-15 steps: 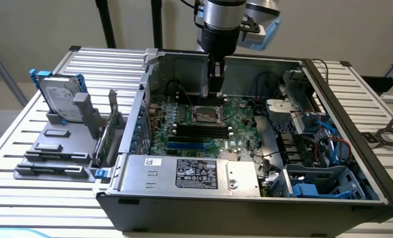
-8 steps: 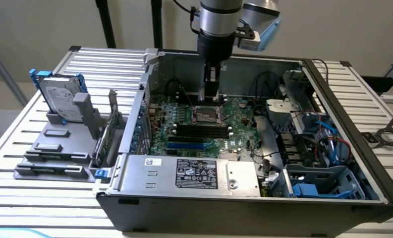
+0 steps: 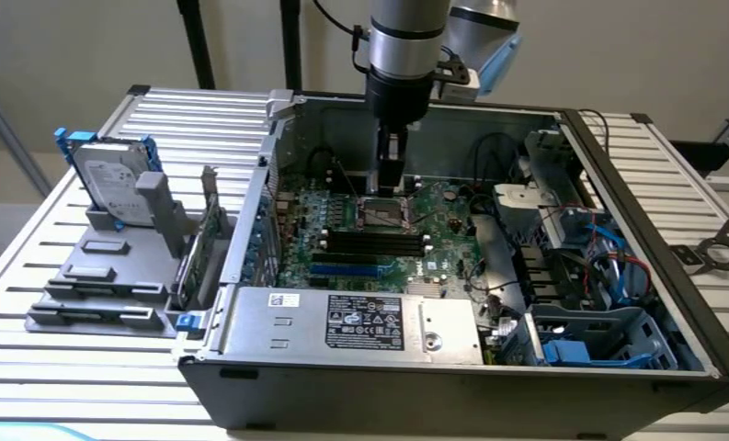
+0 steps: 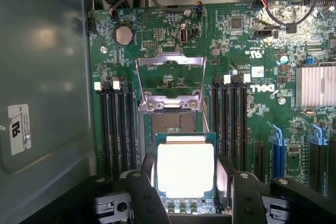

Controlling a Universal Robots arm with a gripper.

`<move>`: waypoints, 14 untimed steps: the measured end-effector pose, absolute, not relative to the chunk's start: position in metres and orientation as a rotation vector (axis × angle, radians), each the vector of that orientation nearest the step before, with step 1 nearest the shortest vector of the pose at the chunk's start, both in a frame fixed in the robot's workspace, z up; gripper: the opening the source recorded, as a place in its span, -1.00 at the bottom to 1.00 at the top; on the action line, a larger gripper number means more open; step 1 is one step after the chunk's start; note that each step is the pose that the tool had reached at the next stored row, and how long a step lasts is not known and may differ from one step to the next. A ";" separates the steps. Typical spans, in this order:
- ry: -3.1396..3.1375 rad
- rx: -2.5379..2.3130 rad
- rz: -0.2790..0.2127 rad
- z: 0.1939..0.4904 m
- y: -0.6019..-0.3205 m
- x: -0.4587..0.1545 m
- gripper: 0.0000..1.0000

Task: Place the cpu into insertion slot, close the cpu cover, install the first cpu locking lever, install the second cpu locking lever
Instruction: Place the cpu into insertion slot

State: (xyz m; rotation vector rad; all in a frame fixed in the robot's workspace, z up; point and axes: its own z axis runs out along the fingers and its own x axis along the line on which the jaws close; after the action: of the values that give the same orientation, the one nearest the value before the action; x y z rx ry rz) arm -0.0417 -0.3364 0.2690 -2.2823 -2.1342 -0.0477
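1. Slatted table (image 3: 82, 367), open PC case (image 3: 462, 395); gripper (image 3: 392, 188) hangs over the board (image 4: 252, 51).
2. It's pinching the cpu (image 4: 185, 170) just above the insertion slot (image 4: 172, 123); cpu cover (image 4: 170, 59) is flipped up.
3. Placing step, I reckon: it must go in square.

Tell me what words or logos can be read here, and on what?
"DELL": white logo sideways on the green circuit board.
Black label on the silver box: too small to read.
White sticker on the case wall: UL logo, the rest too blurred.
Hard drive label: unreadable.
Top of the cpu: glare, nothing legible.
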 end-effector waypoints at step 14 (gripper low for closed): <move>-2.134 -2.282 -0.047 0.254 -0.336 -0.040 0.09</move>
State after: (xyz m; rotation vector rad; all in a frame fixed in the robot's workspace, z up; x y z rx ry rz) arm -0.0395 -0.3359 0.2536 -2.2818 -2.1340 -0.0473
